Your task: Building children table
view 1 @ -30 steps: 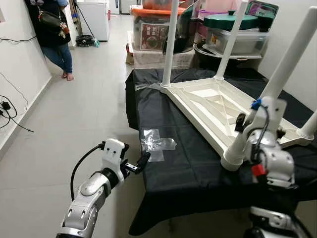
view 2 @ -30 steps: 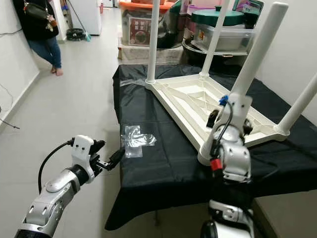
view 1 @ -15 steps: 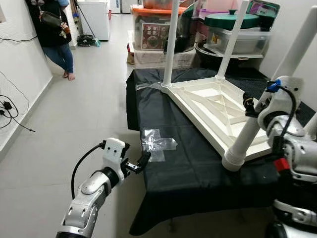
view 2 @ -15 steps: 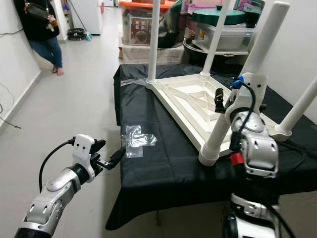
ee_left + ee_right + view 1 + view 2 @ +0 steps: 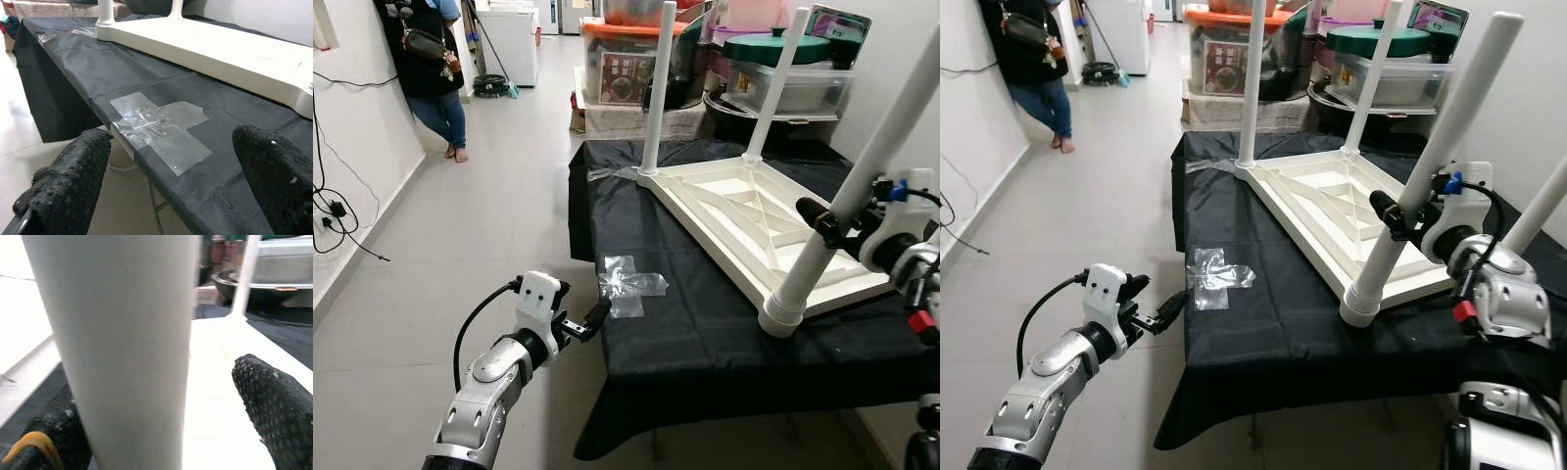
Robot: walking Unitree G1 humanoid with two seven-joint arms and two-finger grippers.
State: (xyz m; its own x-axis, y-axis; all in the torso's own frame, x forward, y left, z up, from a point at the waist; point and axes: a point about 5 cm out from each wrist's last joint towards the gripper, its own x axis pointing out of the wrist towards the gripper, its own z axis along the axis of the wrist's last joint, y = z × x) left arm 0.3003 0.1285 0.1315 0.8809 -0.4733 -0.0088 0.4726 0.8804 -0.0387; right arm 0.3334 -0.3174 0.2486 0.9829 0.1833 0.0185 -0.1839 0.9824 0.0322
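table (image 5: pixel 744 211): upside down on black surface (image 5: pixel 705 333), rigid light plastic (likely slippery)
right claw (image 5: pixel 161 431): spread around near leg (image 5: pixel 842 211)
left claw (image 5: pixel 161 181): spread, empty
grip: partway up, well above socket

I read this as a home hallway or storeroom: pale tiled floor (image 5: pixel 499 196), stacked plastic storage bins (image 5: pixel 625 69), a white fridge (image 5: pixel 514 39), person (image 5: pixel 429 69) standing barefoot by the wall.

No legible text, brand, number or sign observed. The storage box (image 5: pixel 631 70) at the upper centre of the frame carries a dark red printed label; its lettering is too small to read.
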